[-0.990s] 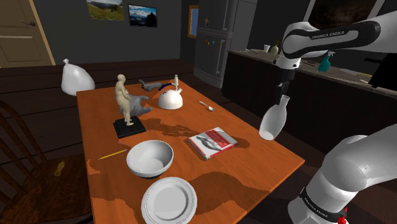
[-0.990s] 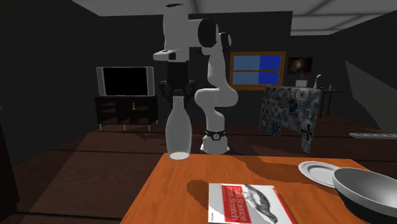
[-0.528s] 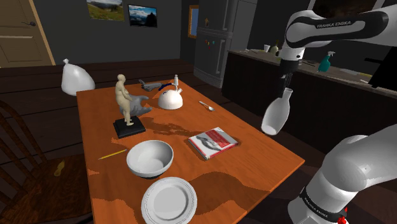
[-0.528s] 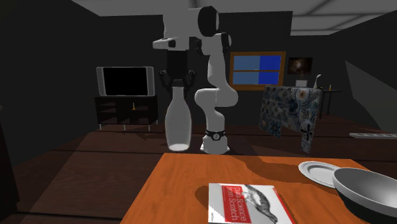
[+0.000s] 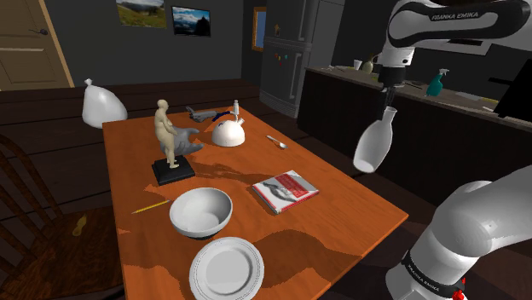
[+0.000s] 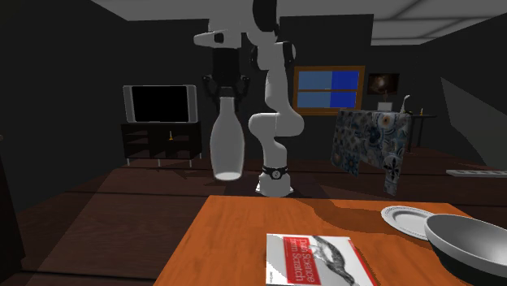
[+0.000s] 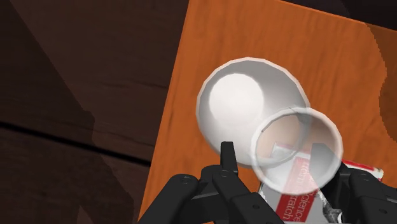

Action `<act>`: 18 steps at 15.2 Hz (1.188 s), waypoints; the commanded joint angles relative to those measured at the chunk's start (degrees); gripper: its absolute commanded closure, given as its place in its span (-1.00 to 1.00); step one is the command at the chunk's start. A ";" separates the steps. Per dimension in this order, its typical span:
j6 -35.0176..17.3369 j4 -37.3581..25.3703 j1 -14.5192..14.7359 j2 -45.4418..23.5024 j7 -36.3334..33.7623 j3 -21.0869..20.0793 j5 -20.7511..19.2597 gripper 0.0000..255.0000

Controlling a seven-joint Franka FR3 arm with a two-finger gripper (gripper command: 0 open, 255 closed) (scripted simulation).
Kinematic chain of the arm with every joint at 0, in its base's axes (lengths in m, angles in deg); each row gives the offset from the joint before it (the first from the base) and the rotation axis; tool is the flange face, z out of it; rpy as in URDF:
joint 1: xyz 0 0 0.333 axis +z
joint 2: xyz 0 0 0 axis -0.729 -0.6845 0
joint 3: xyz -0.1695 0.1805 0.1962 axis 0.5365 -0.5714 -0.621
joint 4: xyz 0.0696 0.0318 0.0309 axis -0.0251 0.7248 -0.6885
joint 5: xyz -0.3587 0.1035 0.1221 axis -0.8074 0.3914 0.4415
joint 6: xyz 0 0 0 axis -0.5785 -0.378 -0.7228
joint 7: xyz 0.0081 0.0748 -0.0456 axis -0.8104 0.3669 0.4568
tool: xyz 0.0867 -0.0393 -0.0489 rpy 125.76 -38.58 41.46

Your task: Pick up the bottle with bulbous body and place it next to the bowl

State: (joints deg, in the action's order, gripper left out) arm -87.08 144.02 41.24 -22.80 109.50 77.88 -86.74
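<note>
Up goes your bottle (image 5: 375,147), higher than a second ago, fingers (image 7: 227,160) pinching its neck, airborne by the desk (image 5: 341,230) edge: pickup done, setting down yet to come.

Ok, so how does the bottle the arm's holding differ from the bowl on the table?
The bottle hangs in the air, clasped at its neck by the gripper; the bowl rests on the table. The bottle is tall, with a narrow neck over a rounded body; the bowl is low, wide and open. The bottle looks partly see-through in the wrist view; the bowl looks solid. Both are whitish.
</note>
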 commanded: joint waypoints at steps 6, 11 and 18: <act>5.27 -6.46 0.23 -1.19 0.58 -0.35 0.43 1.00; 8.99 -11.34 0.41 -2.36 1.00 -0.55 0.74 1.00; 14.27 -18.79 0.65 -4.55 1.71 -0.69 1.16 1.00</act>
State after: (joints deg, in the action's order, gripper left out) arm -73.53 126.27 41.87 -27.02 111.06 77.16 -85.62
